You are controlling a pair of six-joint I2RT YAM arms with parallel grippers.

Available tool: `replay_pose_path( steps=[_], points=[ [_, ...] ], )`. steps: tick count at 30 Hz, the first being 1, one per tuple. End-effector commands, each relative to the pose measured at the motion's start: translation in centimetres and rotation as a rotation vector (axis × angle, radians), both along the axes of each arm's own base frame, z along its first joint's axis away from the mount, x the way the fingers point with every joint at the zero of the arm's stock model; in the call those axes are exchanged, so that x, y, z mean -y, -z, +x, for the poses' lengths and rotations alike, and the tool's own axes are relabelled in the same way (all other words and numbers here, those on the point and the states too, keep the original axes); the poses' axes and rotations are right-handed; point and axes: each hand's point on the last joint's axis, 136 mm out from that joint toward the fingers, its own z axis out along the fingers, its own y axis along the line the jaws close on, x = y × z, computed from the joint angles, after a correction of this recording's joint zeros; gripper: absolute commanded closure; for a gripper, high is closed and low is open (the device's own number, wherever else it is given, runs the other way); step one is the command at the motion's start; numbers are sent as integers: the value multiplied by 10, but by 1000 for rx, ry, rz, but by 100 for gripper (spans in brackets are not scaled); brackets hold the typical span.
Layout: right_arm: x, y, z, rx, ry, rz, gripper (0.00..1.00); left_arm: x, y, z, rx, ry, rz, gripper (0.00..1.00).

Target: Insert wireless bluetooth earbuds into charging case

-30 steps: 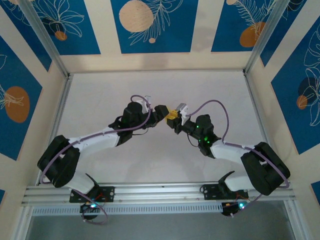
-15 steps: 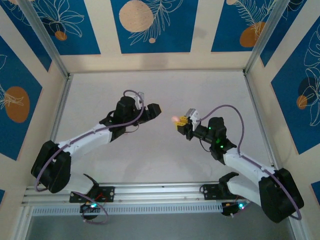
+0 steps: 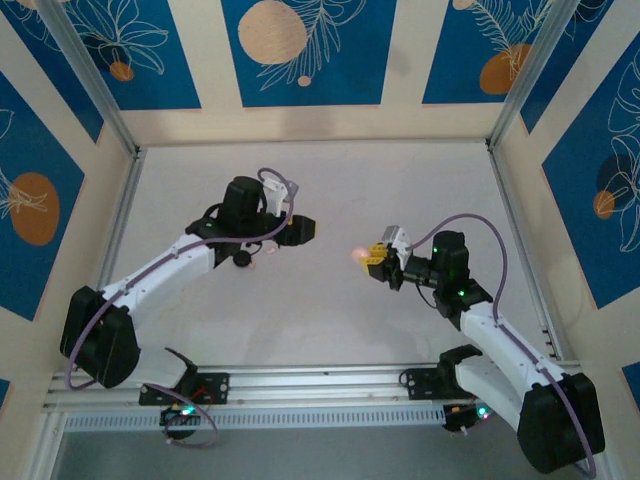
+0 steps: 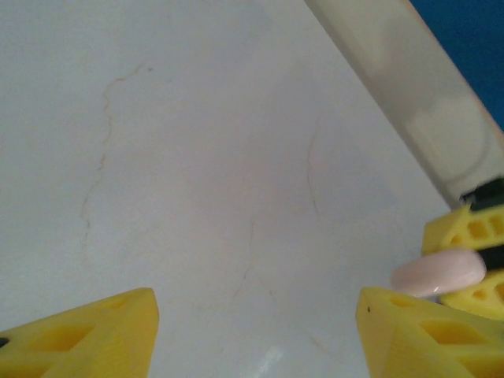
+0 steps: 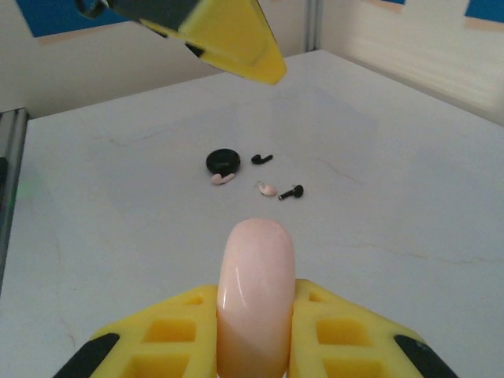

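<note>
Your R gripper [image 3: 376, 256] is clamped on the pink case [image 5: 255, 283], held above the table [image 3: 330, 330] just right of centre, prob. to keep it steady for loading. L gripper [image 4: 256, 305] stands wide w/ nothing in it, likely freed to fetch. Far earbud [image 5: 262, 158] and near earbud [image 5: 291, 191] lie on the table's left half, beside a black disc [image 5: 224, 161]. Vs. a sec ago: grippers met mid-table, now they're well apart.

Pink case [image 5: 253, 295], yellow gripper fingers [image 5: 169, 335], tiny black buds [image 5: 290, 190]
White table [image 5: 409, 213], blue wall panels [image 3: 300, 50] with white leaf outlines and peachy circles.
</note>
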Motion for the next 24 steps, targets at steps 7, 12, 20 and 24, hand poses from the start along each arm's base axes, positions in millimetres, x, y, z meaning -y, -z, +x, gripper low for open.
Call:
replay_pose_path(
  steps=[7, 12, 20, 24],
  points=[
    [-11, -35, -17, 28, -200, 24, 84, -5, -30, -43, 335, 325, 69, 37],
    [-15, -45, -20, 31, -262, 31, 85, -14, -42, -58, 545, 374, 90, 38],
    [-20, -55, -27, 49, -358, 22, 85, -14, -36, -87, 716, 551, 98, 39],
    [-24, -58, -31, 66, -402, 4, 85, -11, -30, -94, 718, 612, 93, 42]
  ],
)
